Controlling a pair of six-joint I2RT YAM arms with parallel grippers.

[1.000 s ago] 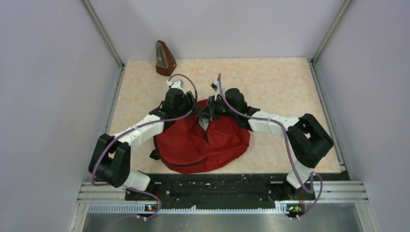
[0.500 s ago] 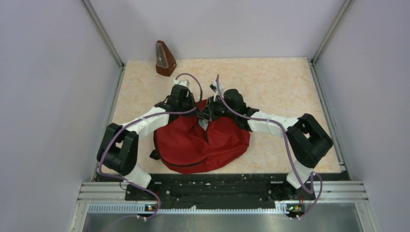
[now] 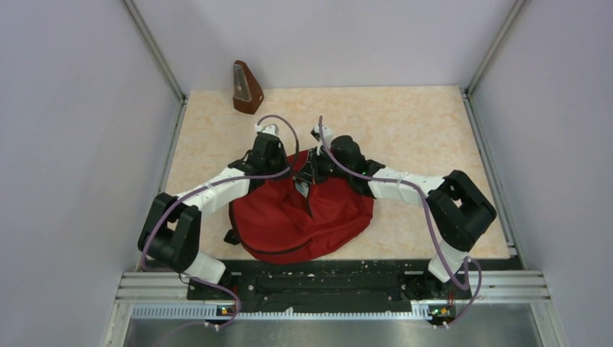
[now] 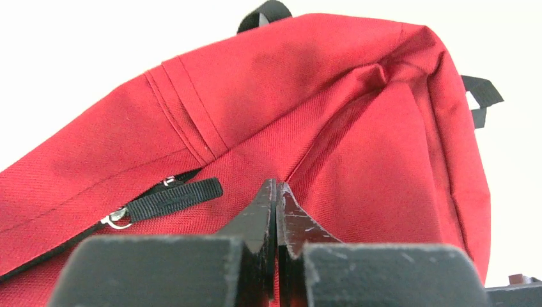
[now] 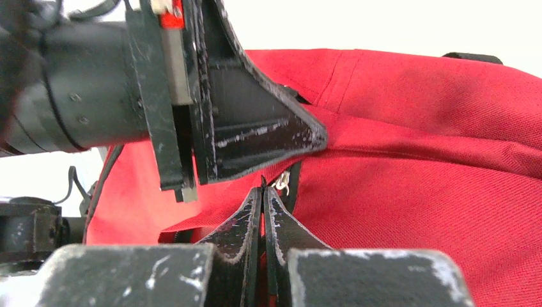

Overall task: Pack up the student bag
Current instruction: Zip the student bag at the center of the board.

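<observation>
The dark red student bag point(image 3: 303, 217) lies flat on the table between both arms, its top edge toward the back. My left gripper point(image 3: 294, 168) sits at that top edge from the left, shut on a fold of the bag's fabric point(image 4: 358, 147); its tips point(image 4: 276, 187) meet where the crease runs in. A black webbing zipper pull point(image 4: 172, 199) lies just to their left. My right gripper point(image 3: 311, 173) comes from the right, its tips point(image 5: 263, 188) shut on a thin black zipper tab beside a silver slider point(image 5: 282, 181). The left fingers point(image 5: 255, 128) stand right beside them.
A brown metronome point(image 3: 246, 88) stands at the back left of the tabletop point(image 3: 412, 116). Grey walls with metal rails enclose the table on both sides. Black bag straps point(image 4: 480, 96) stick out past the bag's edge.
The left jaws went from open to shut at the bag's top edge, and the left elbow swung inward. The right gripper stayed shut, barely moving.
</observation>
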